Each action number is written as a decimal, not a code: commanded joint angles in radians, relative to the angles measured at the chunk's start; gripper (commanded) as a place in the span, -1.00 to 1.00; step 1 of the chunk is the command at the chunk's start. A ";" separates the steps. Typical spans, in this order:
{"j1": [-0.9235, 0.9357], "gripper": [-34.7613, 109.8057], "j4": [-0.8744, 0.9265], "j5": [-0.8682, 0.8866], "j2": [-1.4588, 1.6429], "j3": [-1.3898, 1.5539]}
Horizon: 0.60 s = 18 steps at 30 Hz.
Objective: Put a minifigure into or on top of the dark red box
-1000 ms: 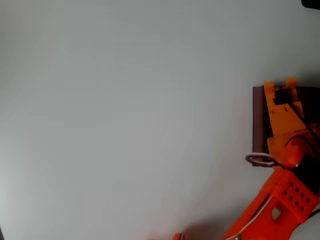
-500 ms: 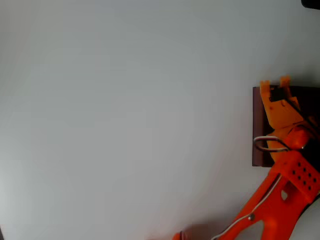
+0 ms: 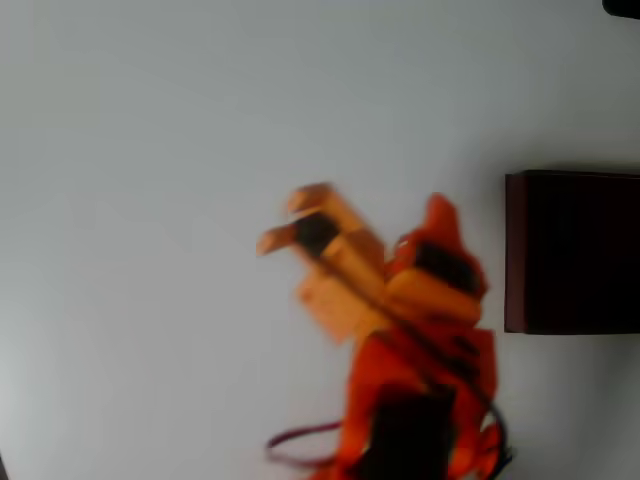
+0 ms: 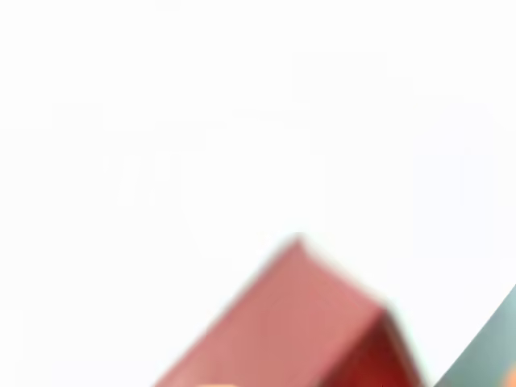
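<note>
The dark red box (image 3: pixel 570 252) is sitting at the right edge of the overhead view, its right part running off the picture, its straight walls lying square to the picture's sides and its left wall running up and down; the inside is reading as almost black, and whether the minifigure is lying in there cannot be told, since nothing stands out against that dark floor. The orange arm is showing as a motion-blurred shape over the white table (image 3: pixel 150 200), well to the left of the box and apart from it, with the gripper (image 3: pixel 285 220) pointing toward the upper left, away from the box. Its two fingertips are standing slightly apart with a small gap between them, and nothing is showing between them, though the blur is making this soft. In the wrist view the box (image 4: pixel 306 322) is appearing as a blurred red corner rising from the bottom edge, one corner pointing up and its walls running diagonally; this view is giving the brighter red of the outer wall, which the overhead view is not, while the overhead view is giving the dark interior. The table is lying bare and white across the whole left and upper part of the overhead view, leaving wide open room
</note>
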 commanded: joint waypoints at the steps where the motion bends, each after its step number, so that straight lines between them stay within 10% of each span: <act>1: -0.295 -0.49 0.008 0.021 0.319 0.118; 18: -1.376 -0.52 -0.184 -0.049 0.670 0.781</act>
